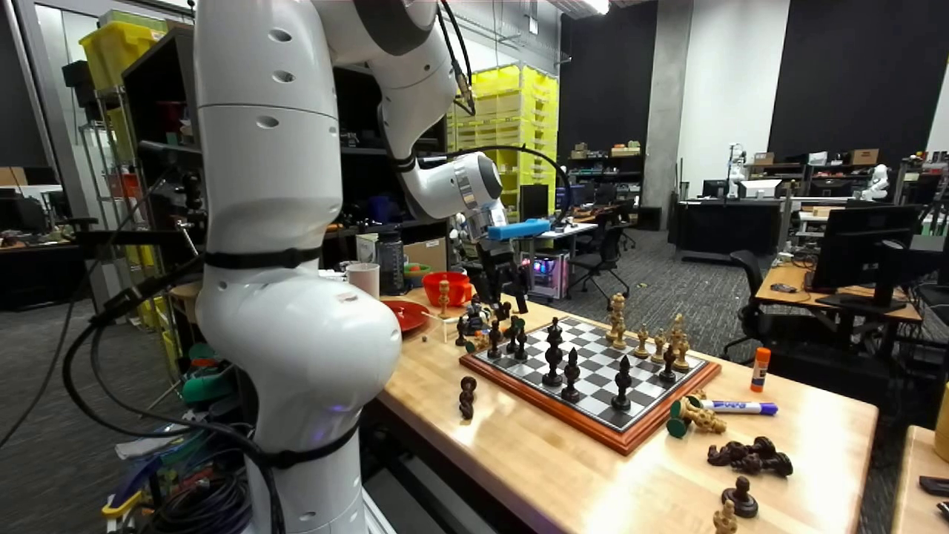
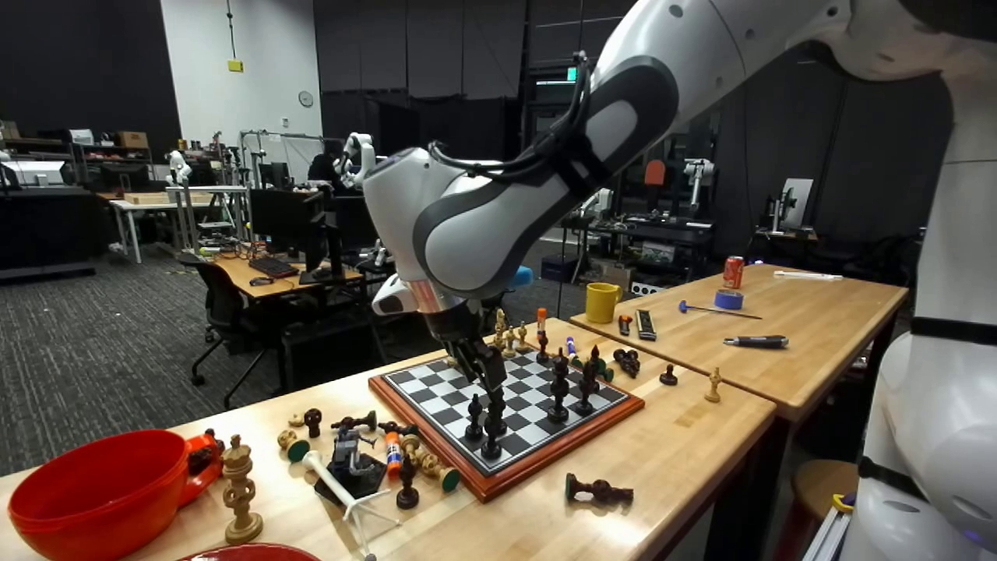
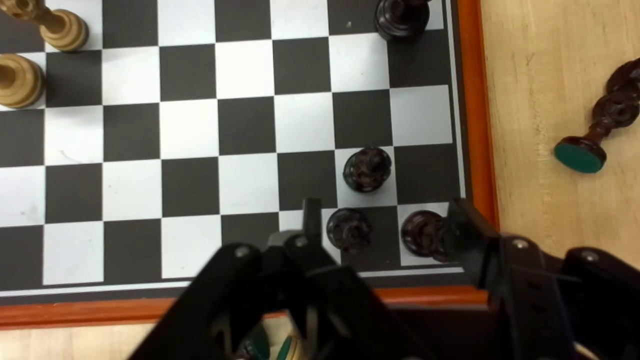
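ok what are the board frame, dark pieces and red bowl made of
Board frame: probably varnished wood, by its reddish, glossy edge. Dark pieces: perhaps polished wood or resin, given rounded stems and highlights. Red bowl: likely smooth plastic, from its even colour.

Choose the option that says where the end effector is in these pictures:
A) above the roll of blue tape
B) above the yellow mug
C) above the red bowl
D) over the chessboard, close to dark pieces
D: in the wrist view the end effector, its jaws apart, hangs over the chessboard near a corner, with dark chess pieces showing close by.
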{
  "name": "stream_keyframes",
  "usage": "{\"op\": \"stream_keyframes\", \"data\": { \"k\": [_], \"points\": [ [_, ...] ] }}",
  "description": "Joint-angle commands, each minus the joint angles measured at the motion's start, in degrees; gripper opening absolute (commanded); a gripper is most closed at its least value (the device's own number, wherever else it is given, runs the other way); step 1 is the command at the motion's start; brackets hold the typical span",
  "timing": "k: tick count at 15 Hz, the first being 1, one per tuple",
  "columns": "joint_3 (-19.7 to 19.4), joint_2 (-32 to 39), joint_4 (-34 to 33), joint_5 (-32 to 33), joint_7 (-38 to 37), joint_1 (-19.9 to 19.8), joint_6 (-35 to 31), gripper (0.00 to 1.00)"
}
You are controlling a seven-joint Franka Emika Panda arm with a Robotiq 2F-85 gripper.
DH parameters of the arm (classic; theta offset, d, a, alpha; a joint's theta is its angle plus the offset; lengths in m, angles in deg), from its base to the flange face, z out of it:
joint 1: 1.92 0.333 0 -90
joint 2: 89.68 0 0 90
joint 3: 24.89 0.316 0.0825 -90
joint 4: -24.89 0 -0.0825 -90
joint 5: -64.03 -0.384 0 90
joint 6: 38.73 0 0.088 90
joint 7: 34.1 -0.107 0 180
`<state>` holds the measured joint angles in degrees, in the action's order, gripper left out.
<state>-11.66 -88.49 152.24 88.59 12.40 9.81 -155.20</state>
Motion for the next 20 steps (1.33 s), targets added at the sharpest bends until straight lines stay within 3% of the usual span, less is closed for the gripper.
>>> {"op": "stream_keyframes", "data": {
  "k": [1,7,16,18,20],
  "points": [
    [0.19,-0.16,-0.03,1.38,-1.50,0.72,0.38,0.68],
    [0.32,-0.54,-0.09,1.42,-1.48,0.93,0.50,0.67],
    [0.34,-1.63,0.10,1.60,-1.82,0.99,0.42,0.77],
    [0.36,-1.51,-0.13,1.78,-1.91,1.03,0.46,0.77],
    [0.39,-1.07,-0.59,2.05,-2.03,1.06,0.64,0.70]
  ]
}}
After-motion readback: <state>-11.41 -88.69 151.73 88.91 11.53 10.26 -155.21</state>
